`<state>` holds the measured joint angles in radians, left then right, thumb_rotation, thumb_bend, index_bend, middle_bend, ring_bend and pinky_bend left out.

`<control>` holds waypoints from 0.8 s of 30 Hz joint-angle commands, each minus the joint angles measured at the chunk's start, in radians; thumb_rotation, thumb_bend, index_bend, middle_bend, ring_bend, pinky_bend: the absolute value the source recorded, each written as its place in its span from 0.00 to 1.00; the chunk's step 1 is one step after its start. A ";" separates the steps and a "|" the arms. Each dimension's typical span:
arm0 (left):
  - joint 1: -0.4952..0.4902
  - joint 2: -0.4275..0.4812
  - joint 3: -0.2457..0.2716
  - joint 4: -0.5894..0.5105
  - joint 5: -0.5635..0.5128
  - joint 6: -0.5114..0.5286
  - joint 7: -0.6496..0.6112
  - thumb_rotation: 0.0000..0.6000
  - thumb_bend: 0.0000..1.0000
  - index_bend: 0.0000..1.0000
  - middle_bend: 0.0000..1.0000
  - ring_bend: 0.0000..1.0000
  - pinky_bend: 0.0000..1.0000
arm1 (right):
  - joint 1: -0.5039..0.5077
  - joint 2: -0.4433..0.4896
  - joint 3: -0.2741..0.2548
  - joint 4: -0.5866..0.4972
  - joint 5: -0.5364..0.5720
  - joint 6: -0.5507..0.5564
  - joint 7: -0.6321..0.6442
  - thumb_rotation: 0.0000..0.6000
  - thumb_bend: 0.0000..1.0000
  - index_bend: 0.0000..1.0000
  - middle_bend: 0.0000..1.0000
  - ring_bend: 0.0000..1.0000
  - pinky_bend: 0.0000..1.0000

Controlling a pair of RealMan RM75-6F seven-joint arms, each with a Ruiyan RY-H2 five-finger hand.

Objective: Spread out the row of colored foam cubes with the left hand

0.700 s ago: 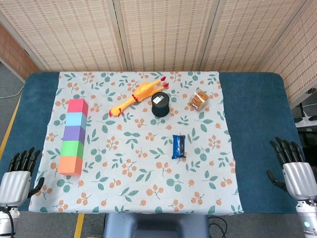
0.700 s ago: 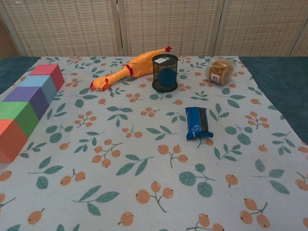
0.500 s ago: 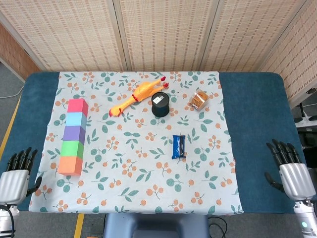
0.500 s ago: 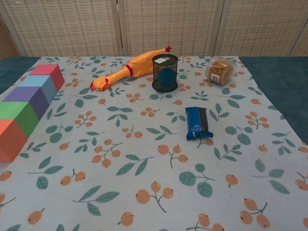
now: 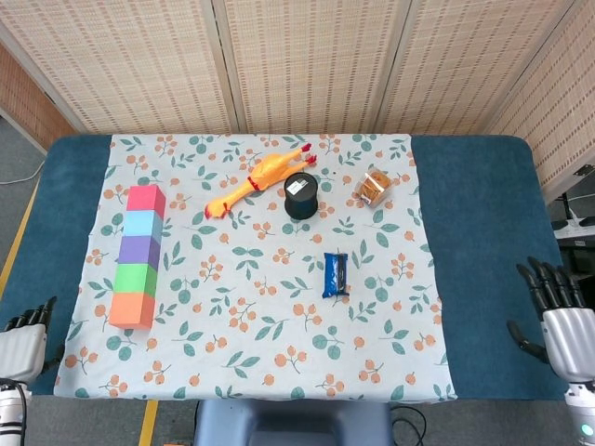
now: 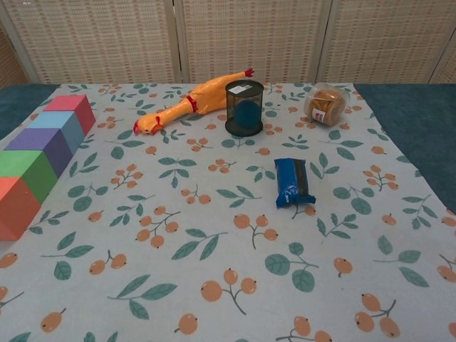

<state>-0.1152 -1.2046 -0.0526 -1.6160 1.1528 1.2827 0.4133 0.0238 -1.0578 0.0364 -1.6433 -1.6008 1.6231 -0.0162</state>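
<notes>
my left hand (image 5: 20,346) sits at the worktop's near-left corner, fingers mostly in view. the foam cube row (image 5: 138,255) lies ahead and rightward, touching, long axis running away from me; right hand (image 5: 565,321) splayed, far off.

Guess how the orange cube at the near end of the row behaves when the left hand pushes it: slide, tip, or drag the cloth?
The orange cube looks like foam, so probably light and easy to slide. Its flat, boxy base makes tipping or rolling unlikely. It touches the green cube, so a push along the row would likely shove that too; the tablecloth may wrinkle.
</notes>
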 commanded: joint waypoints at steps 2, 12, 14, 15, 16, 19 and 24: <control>-0.009 -0.020 0.032 0.008 0.039 -0.018 0.010 1.00 0.41 0.09 0.18 0.16 0.23 | -0.008 0.016 0.002 -0.010 -0.007 0.002 0.043 1.00 0.21 0.00 0.00 0.00 0.00; -0.053 -0.075 0.047 0.026 0.032 -0.071 0.076 1.00 0.41 0.20 0.19 0.17 0.24 | -0.001 0.050 -0.017 -0.020 -0.028 -0.031 0.116 1.00 0.21 0.00 0.00 0.00 0.00; -0.062 -0.081 0.045 0.030 0.032 -0.078 0.081 1.00 0.41 0.21 0.19 0.17 0.24 | 0.004 0.058 -0.028 -0.027 -0.037 -0.049 0.140 1.00 0.21 0.00 0.00 0.00 0.00; -0.068 -0.082 0.043 0.030 0.032 -0.082 0.086 1.00 0.41 0.22 0.19 0.17 0.24 | 0.007 0.065 -0.036 -0.033 -0.043 -0.060 0.157 1.00 0.21 0.00 0.00 0.00 0.00; -0.072 -0.081 0.043 0.028 0.033 -0.084 0.090 1.00 0.41 0.23 0.19 0.17 0.24 | 0.009 0.069 -0.040 -0.034 -0.047 -0.066 0.165 1.00 0.21 0.00 0.00 0.00 0.00; -0.084 -0.079 0.043 0.017 0.048 -0.084 0.094 1.00 0.41 0.25 0.19 0.17 0.24 | 0.012 0.068 -0.041 -0.032 -0.049 -0.072 0.159 1.00 0.21 0.00 0.00 0.00 0.00; -0.090 -0.081 0.046 0.008 0.076 -0.074 0.088 1.00 0.41 0.22 0.18 0.17 0.24 | 0.013 0.061 -0.040 -0.031 -0.043 -0.078 0.145 1.00 0.21 0.00 0.00 0.00 0.00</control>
<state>-0.2046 -1.2847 -0.0076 -1.6076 1.2269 1.2073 0.5014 0.0363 -0.9960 -0.0032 -1.6744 -1.6448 1.5464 0.1309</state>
